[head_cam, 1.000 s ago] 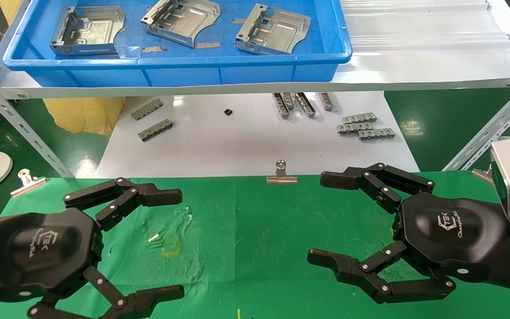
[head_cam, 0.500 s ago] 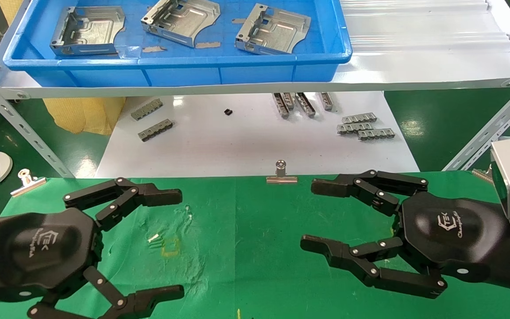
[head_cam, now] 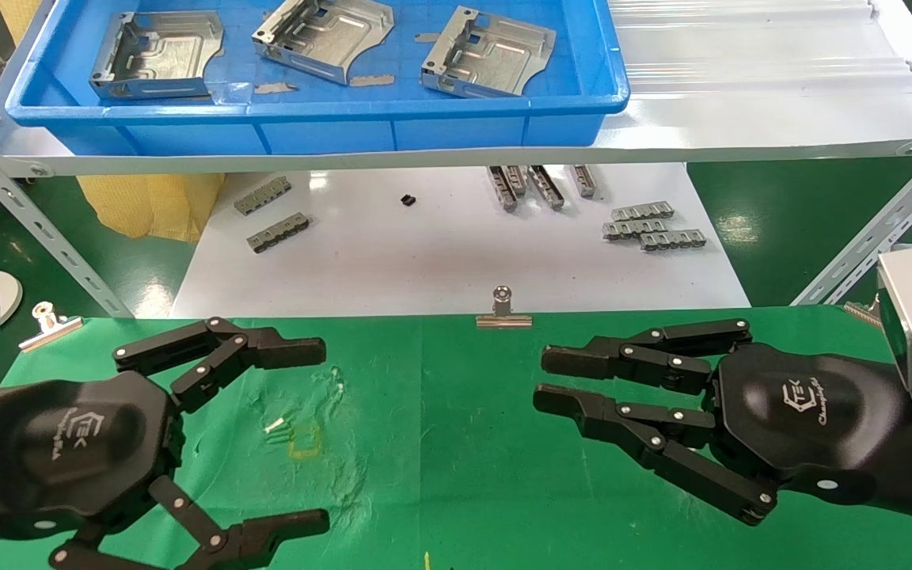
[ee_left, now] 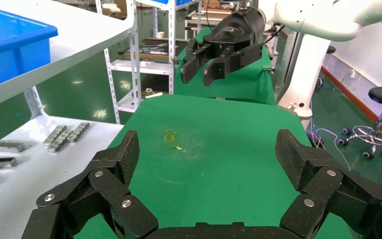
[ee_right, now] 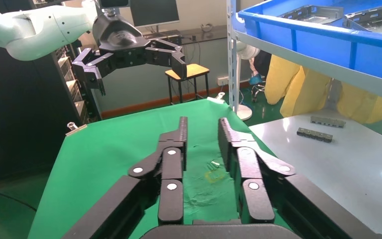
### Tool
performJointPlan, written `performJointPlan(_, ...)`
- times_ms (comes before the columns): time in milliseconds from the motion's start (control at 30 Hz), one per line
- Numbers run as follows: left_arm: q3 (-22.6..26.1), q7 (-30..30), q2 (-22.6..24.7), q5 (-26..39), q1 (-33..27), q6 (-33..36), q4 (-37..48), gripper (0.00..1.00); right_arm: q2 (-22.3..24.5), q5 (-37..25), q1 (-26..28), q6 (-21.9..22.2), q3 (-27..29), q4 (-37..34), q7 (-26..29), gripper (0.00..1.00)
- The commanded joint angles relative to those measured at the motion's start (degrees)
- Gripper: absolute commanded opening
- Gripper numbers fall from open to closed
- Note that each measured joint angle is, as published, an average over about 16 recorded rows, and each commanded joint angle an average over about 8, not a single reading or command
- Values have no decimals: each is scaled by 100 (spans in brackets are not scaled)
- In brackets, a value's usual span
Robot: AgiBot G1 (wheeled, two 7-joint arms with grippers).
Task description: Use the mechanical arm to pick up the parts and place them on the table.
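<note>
Three grey sheet-metal parts (head_cam: 159,55), (head_cam: 325,36), (head_cam: 488,51) lie in the blue tray (head_cam: 313,111) on the shelf, far ahead of both grippers. My left gripper (head_cam: 320,435) hovers wide open and empty over the green table (head_cam: 456,475), beside the yellow square mark (head_cam: 305,443). My right gripper (head_cam: 543,378) hovers over the table's right half, empty, its fingers drawn almost parallel with a narrow gap between them. The left wrist view shows the left gripper (ee_left: 208,149) spread wide. The right wrist view shows the right gripper (ee_right: 202,124) with only green cloth between its fingers.
The pale grey shelf (head_cam: 741,95) overhangs a white board (head_cam: 440,253) with small ridged strips (head_cam: 654,226). Its slanted legs (head_cam: 36,229) stand at both sides. Binder clips (head_cam: 503,309), (head_cam: 48,321) sit on the cloth's far edge.
My right gripper's fingers have closed from wide open to a narrow gap, with nothing between them. The left gripper and the parts have not moved.
</note>
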Motion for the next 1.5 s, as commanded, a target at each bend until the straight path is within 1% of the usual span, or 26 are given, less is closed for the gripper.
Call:
performJointPlan(33, 0, 0, 0, 0, 0, 0, 0, 100, 0, 0, 0, 0, 0, 0, 0, 0)
performJointPlan(533, -2, 0, -2, 0, 1, 1, -4, 100, 0, 0, 0, 0, 0, 0, 0, 0)
performJointPlan(633, -4, -1, 7, 26, -74, -12, -20, 100, 0, 0, 0, 0, 0, 0, 0, 0)
performJointPlan(767, 37, -51, 108, 196, -507, -53, 21, 100, 0, 0, 0, 0, 0, 0, 0, 0)
performJointPlan(900, 181, -128, 382, 572, -1348, -70, 353, 100, 0, 0, 0, 0, 0, 0, 0, 0)
performJointPlan(1033, 422, -90, 824, 1106, -2341, -68, 1180, 100, 0, 0, 0, 0, 0, 0, 0, 0)
performJointPlan(1133, 619, 64, 1234, 1563, -3072, -171, 2096, 100, 0, 0, 0, 0, 0, 0, 0, 0)
performJointPlan(1200, 742, 204, 1529, 1883, -3525, -376, 2796, 100, 0, 0, 0, 0, 0, 0, 0, 0)
performJointPlan(1300, 896, 412, 2004, 2354, -4124, -997, 3879, 100, 0, 0, 0, 0, 0, 0, 0, 0)
performJointPlan(1433, 1046, 604, 2629, 2848, -4728, -2120, 5123, 100, 0, 0, 0, 0, 0, 0, 0, 0)
performJointPlan(1467, 1074, 640, 2777, 2938, -4848, -2395, 5382, 100, 0, 0, 0, 0, 0, 0, 0, 0)
performJointPlan(1500, 1098, 672, 2909, 3009, -4950, -2632, 5605, 100, 0, 0, 0, 0, 0, 0, 0, 4)
